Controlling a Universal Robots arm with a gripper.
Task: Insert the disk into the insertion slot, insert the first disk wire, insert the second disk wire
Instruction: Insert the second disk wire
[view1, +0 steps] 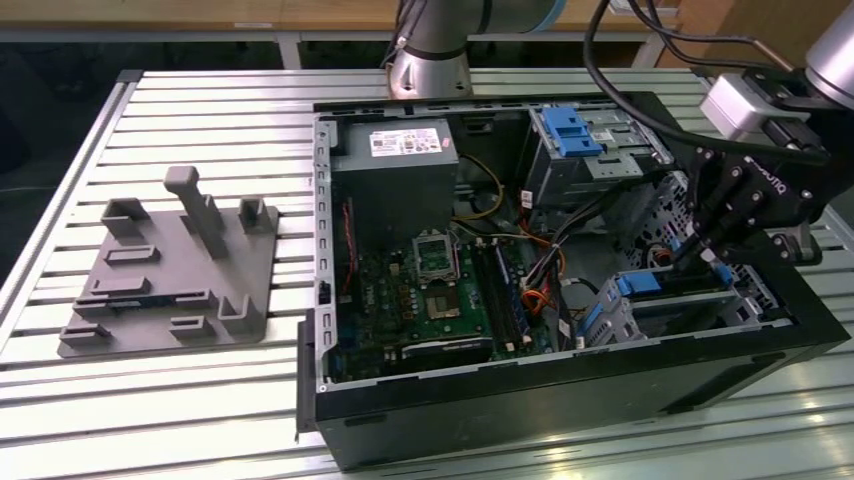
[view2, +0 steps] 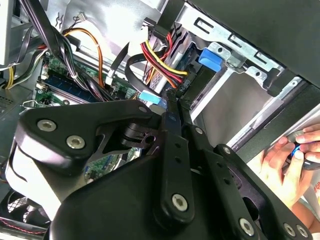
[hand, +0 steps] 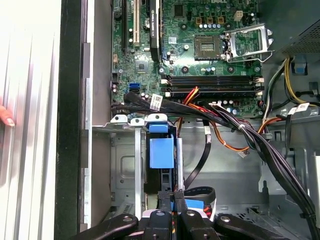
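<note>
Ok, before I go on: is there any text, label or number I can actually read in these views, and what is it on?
Nothing reads clearly enough to quote.
White label on the power supply, exterior view: print too small to read.
White tag on the cable bundle, first wrist view: marks too blurred to read.
Motherboard markings, first wrist view: too small to read.

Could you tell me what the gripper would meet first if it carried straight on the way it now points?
Most likely the blue carrier of the disk, right ahead of the gripper inside the insertion slot; depth is unclear, so contact may already exist.
</note>
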